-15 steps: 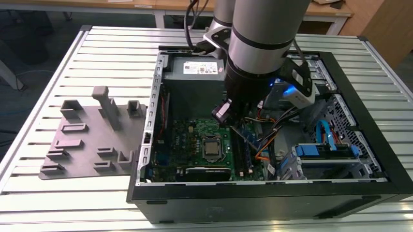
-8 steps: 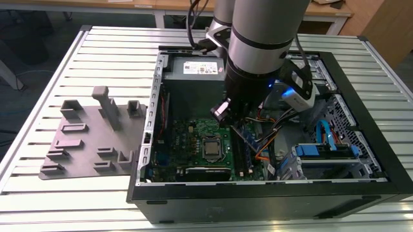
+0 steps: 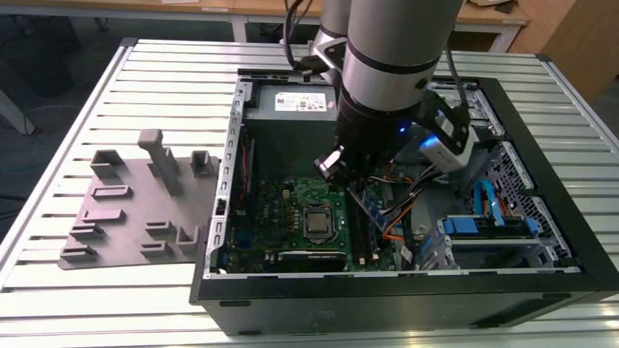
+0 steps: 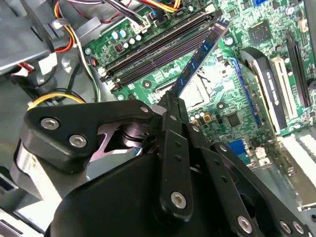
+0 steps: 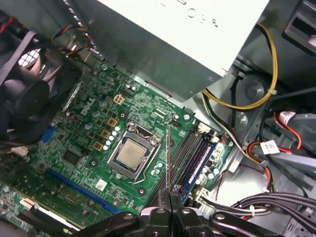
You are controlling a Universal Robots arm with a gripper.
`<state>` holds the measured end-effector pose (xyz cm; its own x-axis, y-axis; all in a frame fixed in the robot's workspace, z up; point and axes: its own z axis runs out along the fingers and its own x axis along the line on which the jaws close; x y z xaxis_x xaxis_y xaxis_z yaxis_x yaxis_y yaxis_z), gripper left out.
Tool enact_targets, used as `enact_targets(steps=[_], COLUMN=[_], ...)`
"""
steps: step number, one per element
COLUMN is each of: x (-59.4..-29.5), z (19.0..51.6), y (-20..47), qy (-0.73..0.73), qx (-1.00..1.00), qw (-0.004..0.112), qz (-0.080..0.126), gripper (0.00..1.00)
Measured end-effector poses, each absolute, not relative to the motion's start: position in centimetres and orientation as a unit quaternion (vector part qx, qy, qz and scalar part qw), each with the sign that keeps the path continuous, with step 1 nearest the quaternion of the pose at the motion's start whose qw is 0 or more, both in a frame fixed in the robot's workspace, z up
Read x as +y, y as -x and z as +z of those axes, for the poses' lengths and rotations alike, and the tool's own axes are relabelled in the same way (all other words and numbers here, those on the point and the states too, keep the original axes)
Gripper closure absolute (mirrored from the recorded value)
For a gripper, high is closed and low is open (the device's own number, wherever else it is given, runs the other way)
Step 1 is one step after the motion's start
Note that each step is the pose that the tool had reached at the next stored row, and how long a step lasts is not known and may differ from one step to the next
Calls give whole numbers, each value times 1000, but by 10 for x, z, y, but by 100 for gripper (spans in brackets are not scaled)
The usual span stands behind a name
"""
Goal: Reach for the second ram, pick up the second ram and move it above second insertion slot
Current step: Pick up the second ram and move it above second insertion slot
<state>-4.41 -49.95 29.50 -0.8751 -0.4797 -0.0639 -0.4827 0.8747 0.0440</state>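
A counter (image 3: pixel 126 109) of pale, ridged metal slats carries two things in the exterior view: an open black computer case (image 3: pixel 387 297) toward that view's right, and just beside it a grey, perhaps plastic, fixture plate (image 3: pixel 126 217) with upright blocks.

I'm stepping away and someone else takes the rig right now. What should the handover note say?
Gripper: shut on the second ram, held by one end, the stick jutting out over the motherboard.
Position: inside the open PC case, above the memory slots beside the CPU socket.
Done: ram reached and picked up.
Left: it is not seated; whether it is lined up over the second slot cannot be told.
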Motion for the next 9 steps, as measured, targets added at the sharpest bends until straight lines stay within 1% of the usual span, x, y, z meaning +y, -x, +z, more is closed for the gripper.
enact_targets(steps=[9], x=[-500], z=[295], y=[44], qy=[203], qx=[978], qw=[27], qz=[28], gripper=[91])
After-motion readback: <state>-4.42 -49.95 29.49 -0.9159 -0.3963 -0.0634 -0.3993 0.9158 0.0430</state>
